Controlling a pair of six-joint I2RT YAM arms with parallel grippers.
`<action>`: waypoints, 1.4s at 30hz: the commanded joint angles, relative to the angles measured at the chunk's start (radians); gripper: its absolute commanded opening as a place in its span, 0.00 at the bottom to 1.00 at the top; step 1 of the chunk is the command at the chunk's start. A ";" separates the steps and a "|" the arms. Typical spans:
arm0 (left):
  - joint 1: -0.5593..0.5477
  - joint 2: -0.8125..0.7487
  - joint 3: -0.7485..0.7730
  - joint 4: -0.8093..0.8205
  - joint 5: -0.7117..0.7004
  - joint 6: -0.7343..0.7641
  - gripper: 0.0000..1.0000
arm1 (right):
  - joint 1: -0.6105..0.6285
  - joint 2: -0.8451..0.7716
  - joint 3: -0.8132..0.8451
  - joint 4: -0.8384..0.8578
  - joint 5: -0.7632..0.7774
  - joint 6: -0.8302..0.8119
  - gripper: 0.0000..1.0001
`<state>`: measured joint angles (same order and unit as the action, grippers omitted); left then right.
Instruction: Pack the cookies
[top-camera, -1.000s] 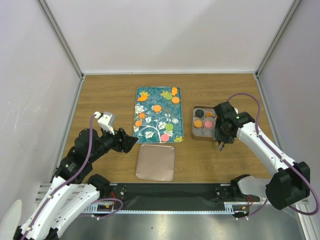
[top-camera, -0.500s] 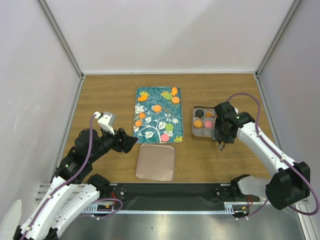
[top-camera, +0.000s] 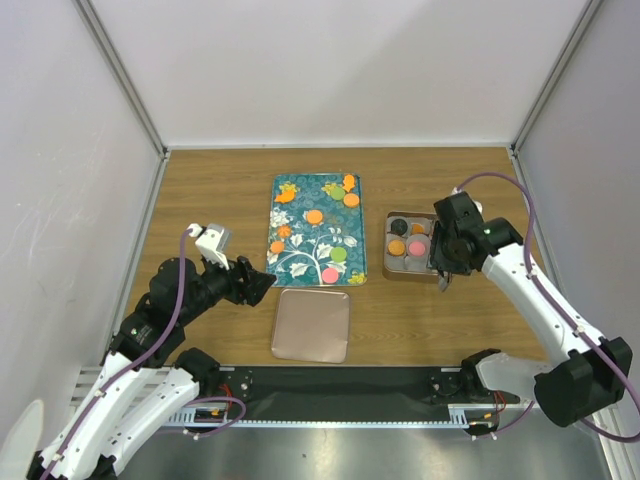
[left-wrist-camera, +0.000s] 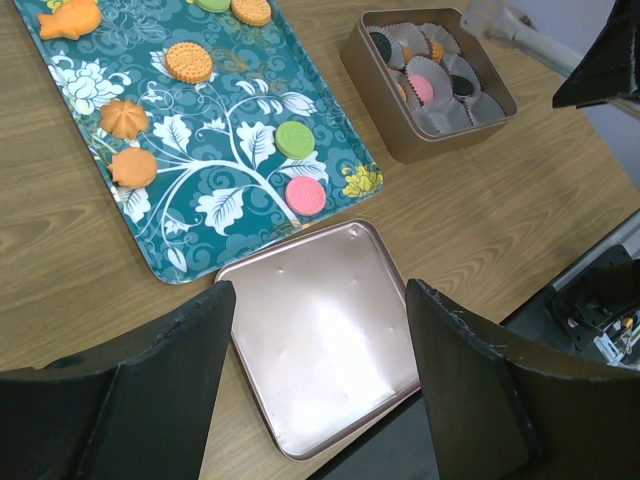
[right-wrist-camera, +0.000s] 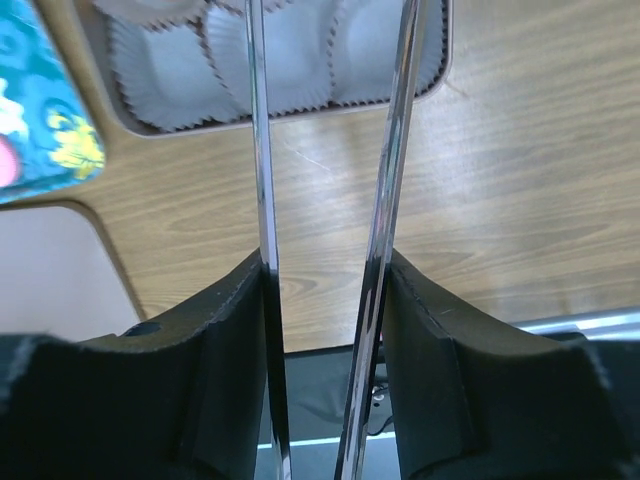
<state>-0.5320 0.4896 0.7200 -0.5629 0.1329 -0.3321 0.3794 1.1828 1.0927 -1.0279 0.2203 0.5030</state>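
Note:
Round cookies lie on the teal tray (top-camera: 300, 250): two orange ones (top-camera: 314, 216), two green ones (top-camera: 338, 254) and a pink one (top-camera: 329, 275). The left wrist view shows the same orange (left-wrist-camera: 189, 61), green (left-wrist-camera: 295, 139) and pink (left-wrist-camera: 305, 194) cookies. The tin (top-camera: 388, 272) holds black (top-camera: 399, 224), orange (top-camera: 397, 247) and pink (top-camera: 418, 246) cookies in paper cups. My left gripper (top-camera: 262, 285) is open and empty above the rose-gold lid (left-wrist-camera: 320, 330). My right gripper (top-camera: 443, 275) holds metal tongs (right-wrist-camera: 262, 150), at the tin's near right corner; empty white cups (right-wrist-camera: 300, 50) show beyond the blades.
The rose-gold lid (top-camera: 312, 325) lies flat in front of the tray, near the table's front edge. The tray also carries moulded orange biscuits (left-wrist-camera: 124, 119) at its left side. Grey walls close in the table on the left, right and back.
My right arm has lifted and shifted slightly back over the tin's right side, with the tongs still held. The left arm has not moved.

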 joint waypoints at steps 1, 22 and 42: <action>-0.008 -0.002 0.001 0.018 -0.013 -0.004 0.75 | 0.039 -0.023 0.082 -0.015 0.017 -0.004 0.48; -0.010 0.020 0.004 0.008 -0.041 -0.008 0.76 | 0.529 0.495 0.384 0.075 0.028 0.017 0.52; -0.008 0.023 0.004 0.009 -0.039 -0.008 0.75 | 0.567 0.552 0.363 0.075 0.011 0.022 0.54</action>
<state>-0.5331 0.5121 0.7200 -0.5648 0.1062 -0.3393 0.9329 1.7412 1.4349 -0.9600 0.2272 0.5228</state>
